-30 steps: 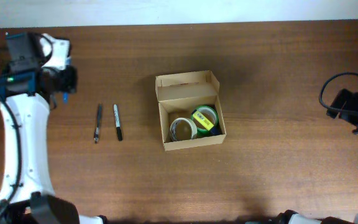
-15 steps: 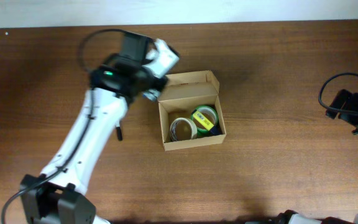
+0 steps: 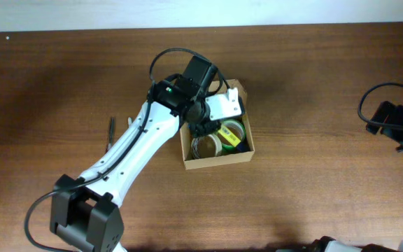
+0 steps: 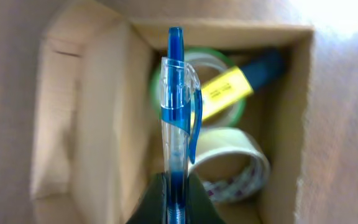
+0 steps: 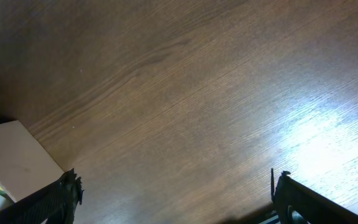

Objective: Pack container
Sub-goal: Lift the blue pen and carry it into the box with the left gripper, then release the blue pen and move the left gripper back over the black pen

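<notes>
The container (image 3: 218, 160), a tan cardboard box with its flap lid open, sits mid-table. Inside are a white tape roll (image 3: 205, 145), a green tape roll and a yellow and dark blue item lying on it. My left gripper (image 3: 206, 126) hovers over the box, shut on a blue pen (image 4: 178, 112). In the left wrist view the pen points across the open box (image 4: 291, 124), above the green roll (image 4: 222, 93) and the white roll (image 4: 241, 162). My right gripper (image 3: 397, 129) is at the far right, open and empty (image 5: 176, 190).
A black pen (image 3: 110, 130) lies on the wooden table left of the box, partly beside my left arm. The left arm stretches diagonally from the front left to the box. The table's far edge runs along the top.
My left arm has swung from the far left of the table to over the box, carrying the blue pen. The right arm has not moved.
</notes>
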`<action>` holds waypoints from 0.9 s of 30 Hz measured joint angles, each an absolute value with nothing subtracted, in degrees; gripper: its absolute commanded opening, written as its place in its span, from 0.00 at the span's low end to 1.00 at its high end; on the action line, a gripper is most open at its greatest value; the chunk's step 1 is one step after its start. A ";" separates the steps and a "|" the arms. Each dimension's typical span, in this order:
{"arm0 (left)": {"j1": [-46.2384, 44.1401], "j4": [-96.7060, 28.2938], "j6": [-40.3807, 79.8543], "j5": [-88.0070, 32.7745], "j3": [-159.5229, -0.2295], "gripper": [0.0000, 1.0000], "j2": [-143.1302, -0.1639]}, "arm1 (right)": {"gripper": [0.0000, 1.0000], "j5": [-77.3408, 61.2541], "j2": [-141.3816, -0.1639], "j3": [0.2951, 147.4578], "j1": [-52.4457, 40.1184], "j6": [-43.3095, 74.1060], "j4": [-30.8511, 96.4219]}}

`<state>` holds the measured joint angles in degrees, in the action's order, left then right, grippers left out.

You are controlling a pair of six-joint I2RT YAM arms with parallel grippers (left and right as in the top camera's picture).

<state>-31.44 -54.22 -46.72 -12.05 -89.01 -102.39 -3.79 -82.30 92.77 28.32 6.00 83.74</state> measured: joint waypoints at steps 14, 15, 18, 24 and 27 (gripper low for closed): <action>-31.44 -57.67 -54.63 -14.44 -89.01 0.01 -111.44 | 0.99 -4.01 -82.30 92.77 28.32 5.98 84.88; -31.44 -57.52 -54.83 -14.46 -89.01 0.02 -111.98 | 0.99 -4.01 -82.30 92.77 28.32 6.02 85.01; -31.44 -57.19 -55.20 -14.61 -88.99 0.05 -113.08 | 0.99 -4.01 -82.30 92.77 28.32 6.00 85.25; -31.44 -56.45 -55.83 -14.57 -88.99 0.59 -113.16 | 0.99 -4.03 -82.30 92.77 28.32 6.02 85.25; -31.44 -56.31 -55.11 -14.33 -89.01 0.67 -113.16 | 0.99 -4.01 -82.30 92.77 28.32 6.00 85.27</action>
